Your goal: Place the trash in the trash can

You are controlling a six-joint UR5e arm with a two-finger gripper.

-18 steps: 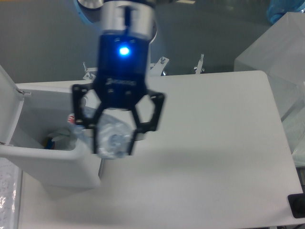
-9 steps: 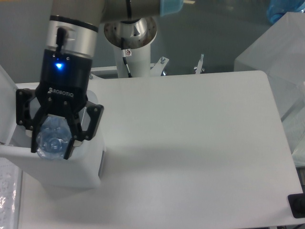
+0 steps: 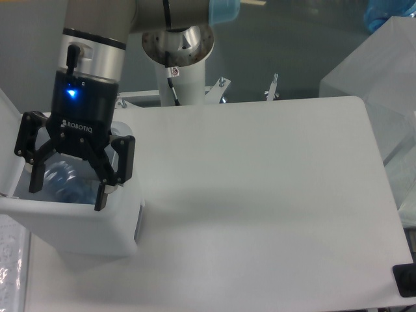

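The white trash can stands at the table's left edge with its lid swung up on the left. My gripper hangs directly over the can's mouth, open, with its black fingers spread wide. The crushed clear plastic bottle lies between and below the fingers, inside the can and free of the pads. The gripper body covers most of the can's inside, so the paper wrapper is hidden.
The white table stretches to the right of the can. The arm's base column and two metal clamps stand at the rear edge. Translucent boxes sit off the right side, and a black object at the bottom right corner.
The gripper carried the bottle left from beside the can to above its opening. Its fingers then spread apart, and the bottle dropped into the can.
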